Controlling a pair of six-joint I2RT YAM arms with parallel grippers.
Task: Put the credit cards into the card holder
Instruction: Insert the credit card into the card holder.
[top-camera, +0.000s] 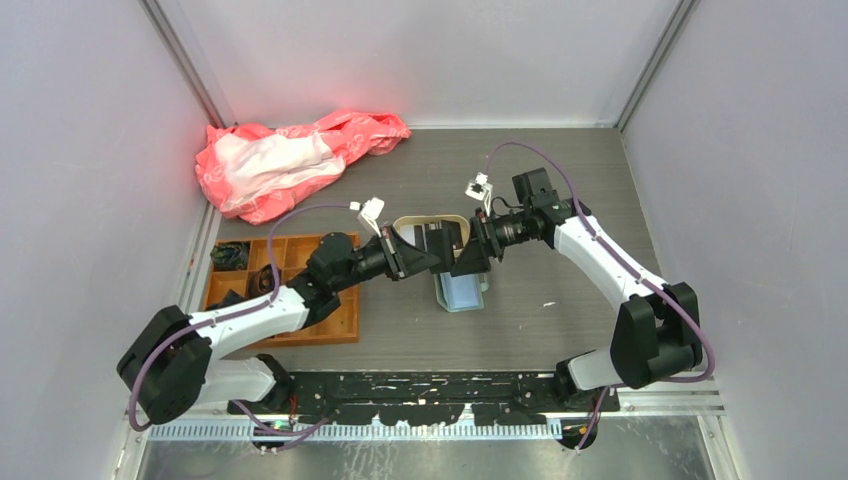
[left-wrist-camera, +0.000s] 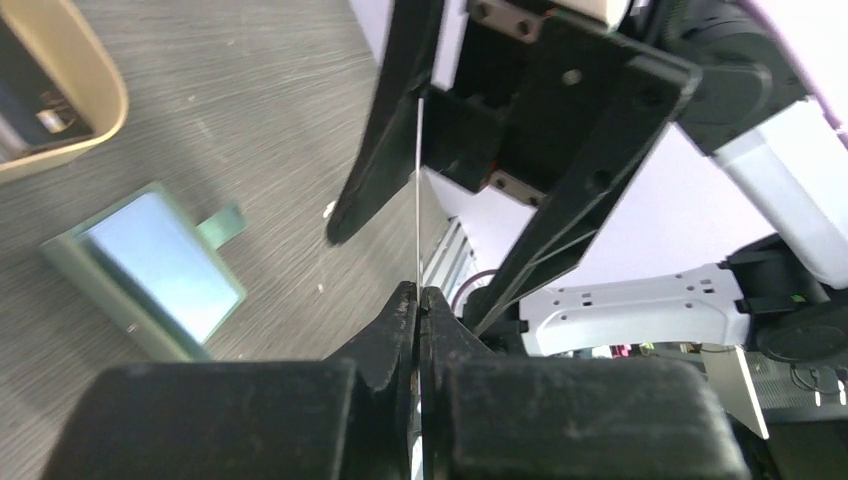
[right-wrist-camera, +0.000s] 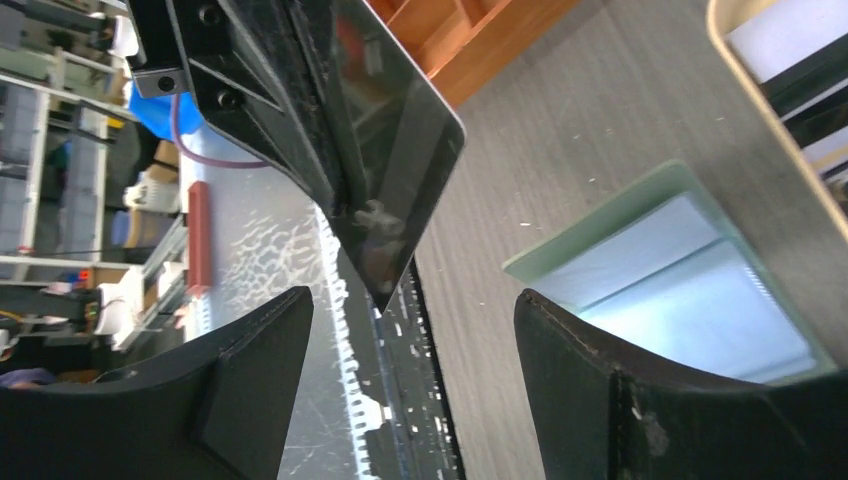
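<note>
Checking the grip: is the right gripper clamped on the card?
No, the right gripper stands open; the left gripper pinches the card.

card: pinched in left gripper, far end between right gripper fingers | card holder: on table beneath both | shallow tray: behind them | compartment tray: left of left gripper | bag: far behind-left

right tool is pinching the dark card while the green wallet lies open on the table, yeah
Not quite: the left tool pinches the dark card, as the left wrist view shows; the right tool stands open. The green wallet does lie open on the table.
</note>
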